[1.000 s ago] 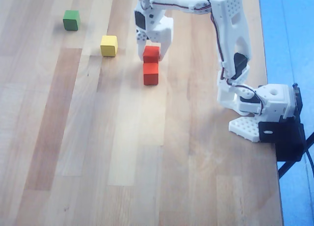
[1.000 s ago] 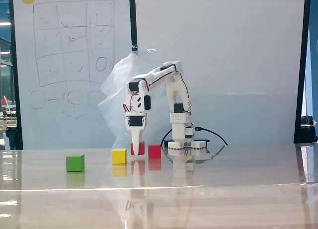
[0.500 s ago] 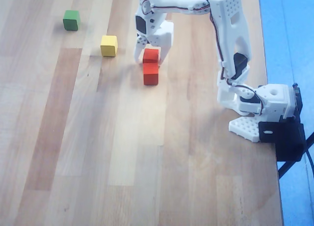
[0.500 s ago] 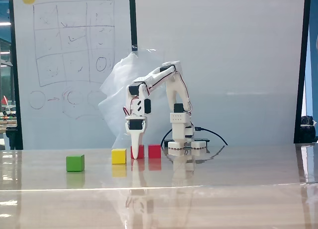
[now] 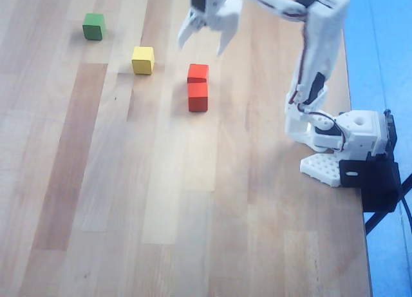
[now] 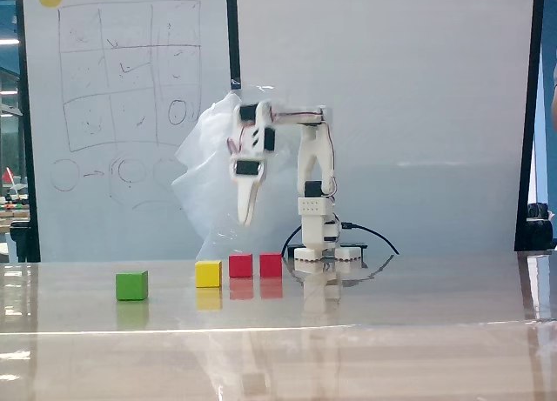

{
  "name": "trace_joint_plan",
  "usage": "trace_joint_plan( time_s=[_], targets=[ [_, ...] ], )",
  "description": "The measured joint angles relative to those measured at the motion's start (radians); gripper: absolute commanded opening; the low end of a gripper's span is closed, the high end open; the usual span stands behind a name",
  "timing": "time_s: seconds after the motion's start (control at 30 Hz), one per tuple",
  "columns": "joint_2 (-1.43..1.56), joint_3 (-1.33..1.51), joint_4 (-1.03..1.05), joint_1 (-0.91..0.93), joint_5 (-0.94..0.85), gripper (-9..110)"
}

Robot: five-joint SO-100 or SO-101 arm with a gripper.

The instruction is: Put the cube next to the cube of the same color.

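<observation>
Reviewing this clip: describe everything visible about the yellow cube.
The yellow cube is a small, plain, matte block with sharp edges, possibly painted wood. It sits flat on the wooden table, with nothing on it or touching it. In the overhead view it lies between the green cube and the red pair, clear of both. The gripper hangs open above the table, not over it.

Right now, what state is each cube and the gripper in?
gripper: open, empty, raised above the table, clear of all cubes.
far red cube: flat on the table, just short of the other red cube.
near red cube: flat on the table, close to its red partner.
yellow cube: resting alone, left of the red pair in the overhead view.
green cube: resting alone, farthest left in the overhead view.
</observation>
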Motion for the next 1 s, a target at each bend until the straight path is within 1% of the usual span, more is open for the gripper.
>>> trace_joint_plan(
  time_s=[0.07, 0.17, 0.2, 0.3, 0.47, 0.57, 0.73, 0.9, 1.0],
  targets=[
    [0.083, 0.0, 0.048, -0.032, 0.037, 14],
    [0.195, 0.0, 0.087, -0.109, 0.129, 0],
    [0.227, 0.0, 0.097, -0.141, 0.163, -2],
    [0.314, 0.0, 0.118, -0.255, 0.282, 2],
    [0.449, 0.003, 0.133, -0.459, 0.463, 0],
    [0.534, 0.069, 0.123, -0.568, 0.528, 0],
    [0.699, 0.298, 0.04, -0.664, 0.557, 0],
    [1.009, 0.63, -0.163, -0.68, 0.552, 0],
    [1.198, 0.853, -0.285, -0.68, 0.5, 0]
  ],
)
